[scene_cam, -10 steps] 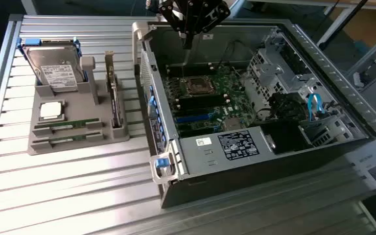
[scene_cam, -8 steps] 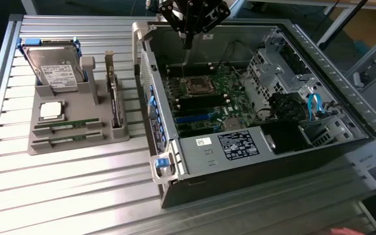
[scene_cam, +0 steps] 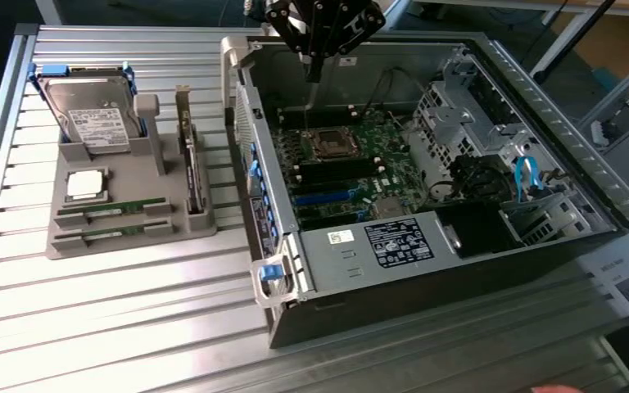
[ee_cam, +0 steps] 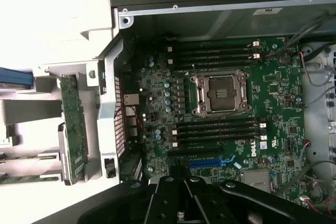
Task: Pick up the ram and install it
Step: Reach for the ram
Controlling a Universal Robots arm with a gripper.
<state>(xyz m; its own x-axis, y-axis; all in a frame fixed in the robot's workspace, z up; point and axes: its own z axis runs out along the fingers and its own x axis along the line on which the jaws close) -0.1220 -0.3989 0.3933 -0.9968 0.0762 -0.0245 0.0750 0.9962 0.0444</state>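
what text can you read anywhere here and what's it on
"DELL": white logo, printed sideways on the motherboard.
Hard drive label: print too blurred to read.
Black label inside the computer case: too small to read.
White sticker beside it: too small to read.

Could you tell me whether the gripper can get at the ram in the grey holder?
Probably yes: the ram sticks lie uncovered in the holder, with nothing above them. The gripper hangs shut over the open case, apart from them.
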